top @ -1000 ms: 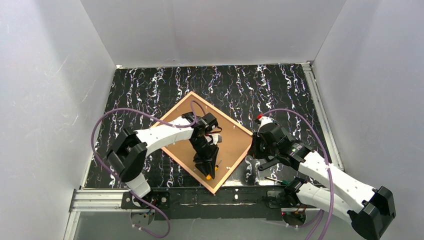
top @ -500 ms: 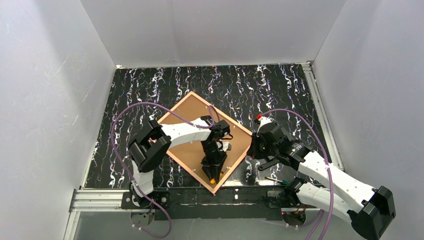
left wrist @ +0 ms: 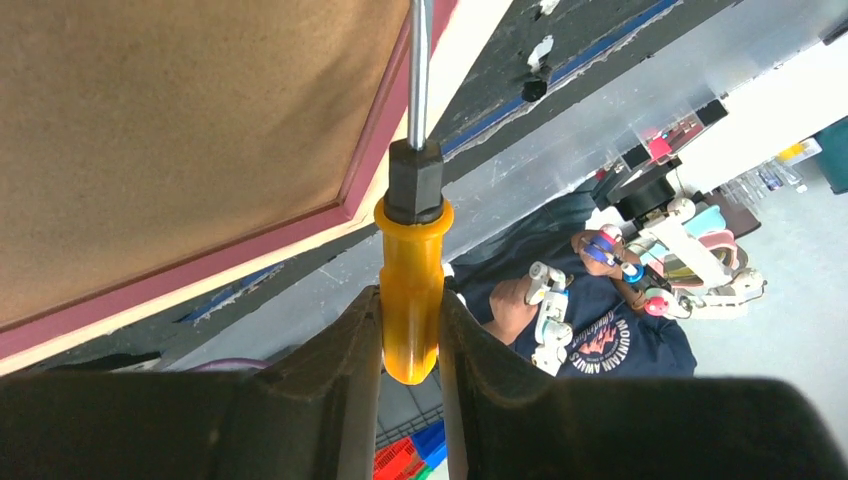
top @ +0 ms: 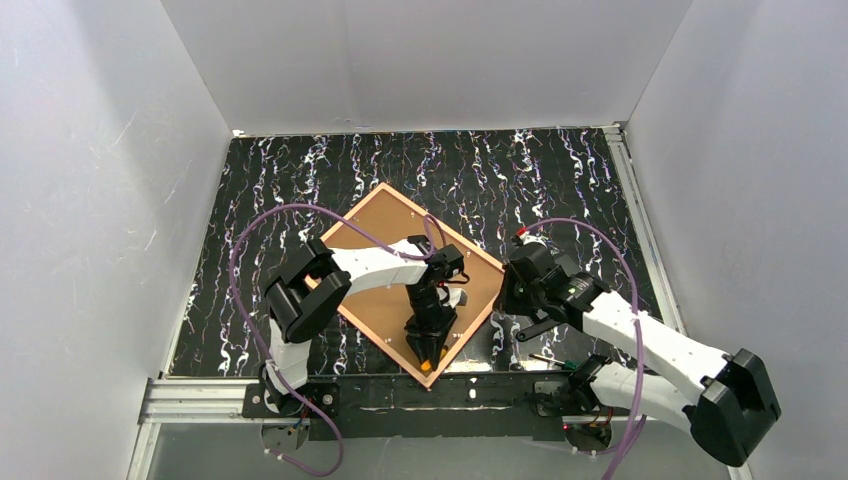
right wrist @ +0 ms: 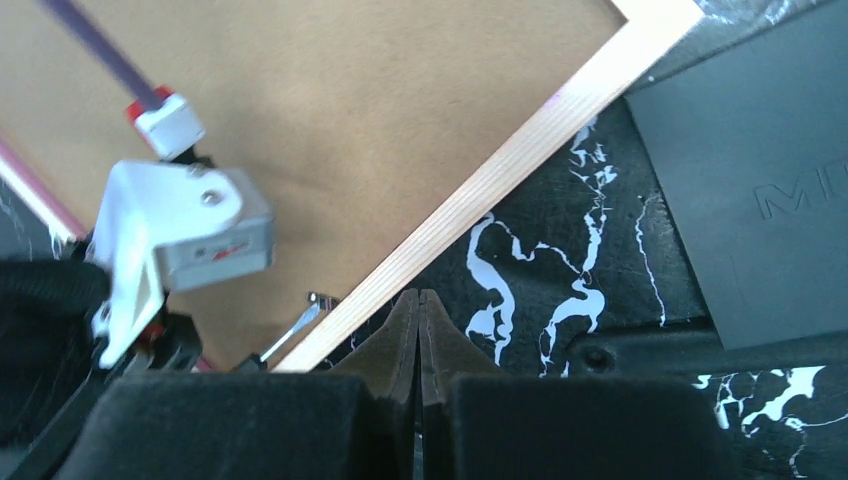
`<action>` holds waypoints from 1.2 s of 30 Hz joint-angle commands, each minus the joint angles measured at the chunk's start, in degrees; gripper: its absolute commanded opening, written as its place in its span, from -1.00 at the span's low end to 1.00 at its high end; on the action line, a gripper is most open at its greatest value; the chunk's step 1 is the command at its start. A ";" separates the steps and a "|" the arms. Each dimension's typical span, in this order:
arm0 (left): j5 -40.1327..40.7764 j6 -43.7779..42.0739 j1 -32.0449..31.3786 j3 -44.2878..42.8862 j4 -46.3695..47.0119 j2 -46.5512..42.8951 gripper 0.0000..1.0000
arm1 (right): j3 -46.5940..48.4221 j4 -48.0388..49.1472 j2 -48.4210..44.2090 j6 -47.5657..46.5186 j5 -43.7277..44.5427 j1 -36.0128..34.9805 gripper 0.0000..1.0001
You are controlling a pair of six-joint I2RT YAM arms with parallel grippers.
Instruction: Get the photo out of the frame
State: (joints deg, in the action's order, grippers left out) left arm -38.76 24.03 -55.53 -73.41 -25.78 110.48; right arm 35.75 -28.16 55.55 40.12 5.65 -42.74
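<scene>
Left wrist view: left fingers (left wrist: pixel 335 395) pinch a screwdriver (left wrist: pixel 410 290) at the face-down frame (left wrist: pixel 200 268)'s near corner, right fingers (right wrist: pixel 400 345) pressed together, empty; next, probably levering the backing board (left wrist: pixel 180 110) free.

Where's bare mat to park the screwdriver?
Free: the far strip of mat between the frame and the back wall; also between the frame and the left wall. Crowded: the frame's near corner, where the left gripper holds the screwdriver, and around the right gripper.

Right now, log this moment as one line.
left gripper: shut on screwdriver | shaft: over frame edge | right gripper: shut, empty, beside frame | photo: unseen
</scene>
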 commanded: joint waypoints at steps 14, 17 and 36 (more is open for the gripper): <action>-0.59 0.33 -0.29 4.40 0.09 -0.13 -1.00 | 0.51 8.31 17.76 6.80 2.71 2.75 -0.97; -0.70 1.02 -0.28 4.24 1.52 -0.21 -1.00 | -0.23 6.54 18.71 7.52 3.99 2.62 -0.97; 3.03 3.90 1.04 1.81 3.26 -3.58 -1.00 | -2.59 8.30 18.46 6.40 1.58 2.40 -0.97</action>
State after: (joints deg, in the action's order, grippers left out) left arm -38.81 26.94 -55.66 -70.13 -18.74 110.63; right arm 34.98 -17.56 71.29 47.97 7.35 -39.86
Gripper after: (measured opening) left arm 0.215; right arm 0.020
